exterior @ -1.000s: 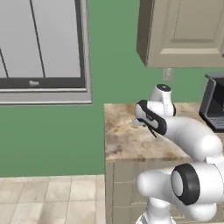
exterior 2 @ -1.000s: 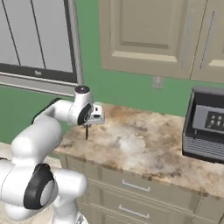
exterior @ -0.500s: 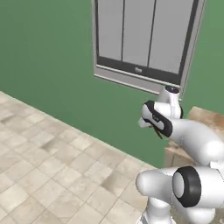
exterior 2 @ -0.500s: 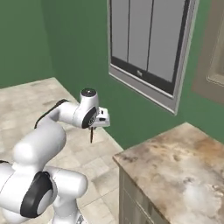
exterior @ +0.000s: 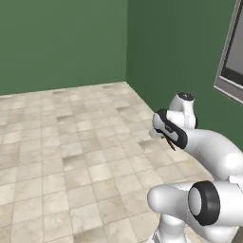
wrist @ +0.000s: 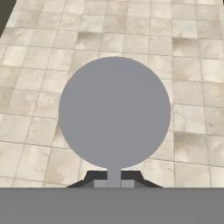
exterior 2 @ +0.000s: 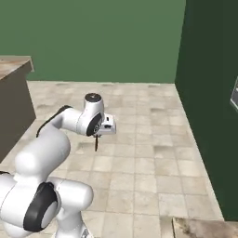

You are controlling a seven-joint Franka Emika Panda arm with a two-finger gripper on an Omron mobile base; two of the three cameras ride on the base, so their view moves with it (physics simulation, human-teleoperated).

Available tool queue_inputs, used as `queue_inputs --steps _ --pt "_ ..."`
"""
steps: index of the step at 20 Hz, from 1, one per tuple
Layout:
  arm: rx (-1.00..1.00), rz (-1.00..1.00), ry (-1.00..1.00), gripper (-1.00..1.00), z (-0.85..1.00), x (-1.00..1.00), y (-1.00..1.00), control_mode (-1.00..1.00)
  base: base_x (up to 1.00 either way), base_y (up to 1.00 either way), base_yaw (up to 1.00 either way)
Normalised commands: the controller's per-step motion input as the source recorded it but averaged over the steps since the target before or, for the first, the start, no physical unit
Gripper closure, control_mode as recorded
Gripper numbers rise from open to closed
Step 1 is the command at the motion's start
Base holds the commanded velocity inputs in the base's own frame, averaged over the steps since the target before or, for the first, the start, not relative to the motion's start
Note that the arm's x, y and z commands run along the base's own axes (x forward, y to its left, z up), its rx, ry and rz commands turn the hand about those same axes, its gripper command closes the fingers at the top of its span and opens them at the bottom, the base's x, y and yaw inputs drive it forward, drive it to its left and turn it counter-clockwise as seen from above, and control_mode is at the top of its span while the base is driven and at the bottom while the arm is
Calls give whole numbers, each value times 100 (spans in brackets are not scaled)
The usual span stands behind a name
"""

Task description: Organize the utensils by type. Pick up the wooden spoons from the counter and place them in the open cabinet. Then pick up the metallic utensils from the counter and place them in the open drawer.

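Bench (exterior 2: 14,65) corner sits at the far left in the right base view, well apart from the arm. Claw (exterior 2: 96,139) hangs over the tiled floor (exterior 2: 139,139), clamped on the thin stem of the round grey-headed utensil (wrist: 114,113). Green wall (exterior 2: 209,93) stands at the right.

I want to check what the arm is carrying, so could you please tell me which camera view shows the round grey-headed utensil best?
The hand view shows it best: the round grey head of the metallic utensil faces the camera, its neck pinched in the shut end effector. The right base view gives just a thin dark handle hanging below the end effector; the left base view shows a dark sliver.
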Motion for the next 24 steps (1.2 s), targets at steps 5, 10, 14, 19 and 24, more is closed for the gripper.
queue_inputs --steps 5,10,14,19,24 --pt "0 0 0 100 0 0 0 100 88 -1 68" --pt "0 0 0 100 0 0 0 100 100 -13 23" --pt "0 0 0 100 0 0 0 100 100 -18 10" --pt "0 0 0 100 0 0 0 100 100 -19 7" --pt "0 0 0 100 0 0 0 100 100 -18 9"
